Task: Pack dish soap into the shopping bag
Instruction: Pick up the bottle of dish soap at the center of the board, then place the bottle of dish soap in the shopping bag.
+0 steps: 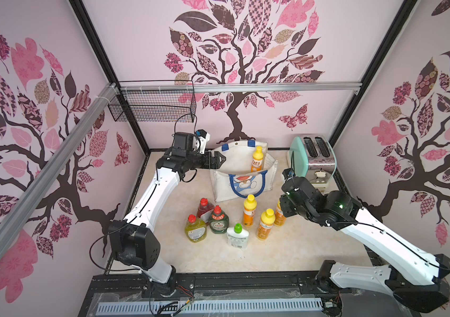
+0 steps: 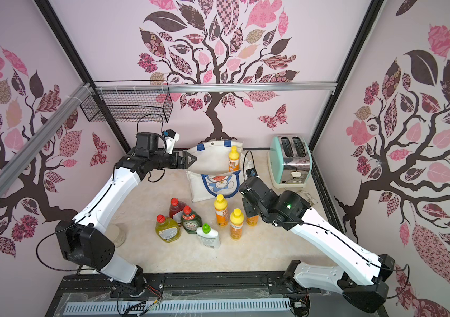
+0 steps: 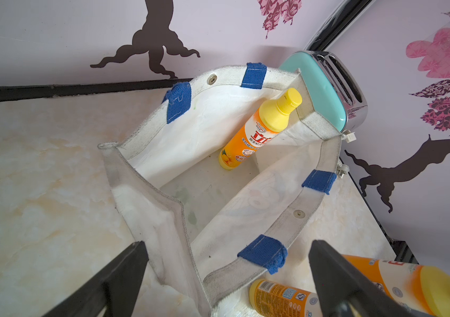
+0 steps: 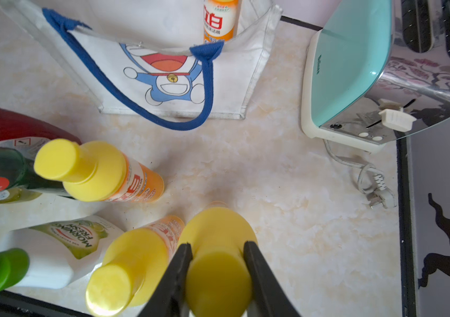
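Observation:
The white shopping bag [image 1: 245, 182] [image 2: 212, 186] [image 4: 234, 79] stands open at the back of the table. One orange dish soap bottle [image 1: 257, 159] [image 3: 259, 131] leans inside it. My left gripper [image 1: 219, 159] [image 3: 228, 244] hangs open over the bag's left rim, holding nothing. In front of the bag stand two orange bottles [image 1: 249, 210] [image 1: 265, 223], a white one [image 1: 237, 236], a yellow-green one [image 1: 195, 229], a dark green one [image 1: 218, 219] and a red one [image 1: 204, 207]. My right gripper [image 1: 282, 208] [image 4: 217, 244] is shut on the yellow cap of a further orange bottle [image 1: 279, 218] [image 4: 218, 227] at the group's right end.
A mint-and-steel toaster [image 1: 313, 156] stands right of the bag, and its cord and plug [image 4: 374, 189] lie on the table in front of it. A black wire basket [image 1: 152, 107] hangs on the back rail above the left arm.

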